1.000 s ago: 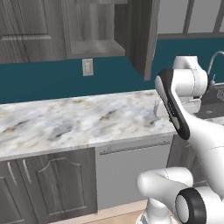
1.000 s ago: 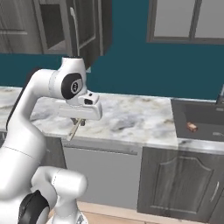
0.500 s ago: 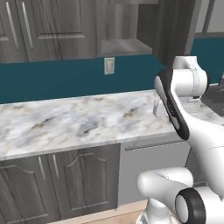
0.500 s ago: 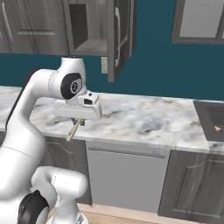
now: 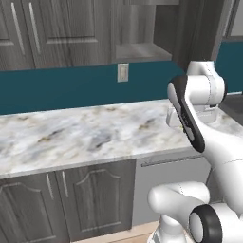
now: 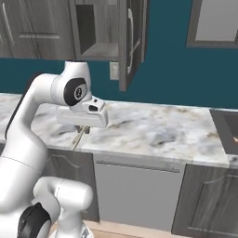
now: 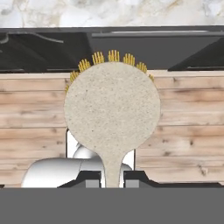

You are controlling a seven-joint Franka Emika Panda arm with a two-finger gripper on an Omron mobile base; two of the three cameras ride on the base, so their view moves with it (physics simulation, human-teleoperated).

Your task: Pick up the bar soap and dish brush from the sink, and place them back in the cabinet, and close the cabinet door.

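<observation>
Hand view: brush (image 7: 112, 113) held by its thin handle between the two dark fingertips (image 7: 92, 178), the jaws drawn in narrow on it; round cream head pointing away from the hand, yellow bristles fringing its far edge. Behind it lie wood floor planks, a dark cabinet front and, at the top, the marble counter edge.

Right base view: gripper (image 6: 82, 135) hangs below the white wrist, just off the front edge of the counter (image 6: 153, 130); the brush (image 6: 78, 138) slants down from it as a thin pale stick. Cabinet (image 6: 95, 35) on the wall above stands open, its grey shelf bare where visible — door (image 6: 132, 42) swung out toward the room, seen nearly edge-on, silver bar handle on it. Sink (image 6: 228, 132) shows as a dark corner at the far right, with a sliver of orange soap (image 6: 234, 138) at the frame edge.

Left base view: open cabinet (image 5: 142, 35) above the counter (image 5: 85, 133), door (image 5: 201, 33) to its right.
</observation>
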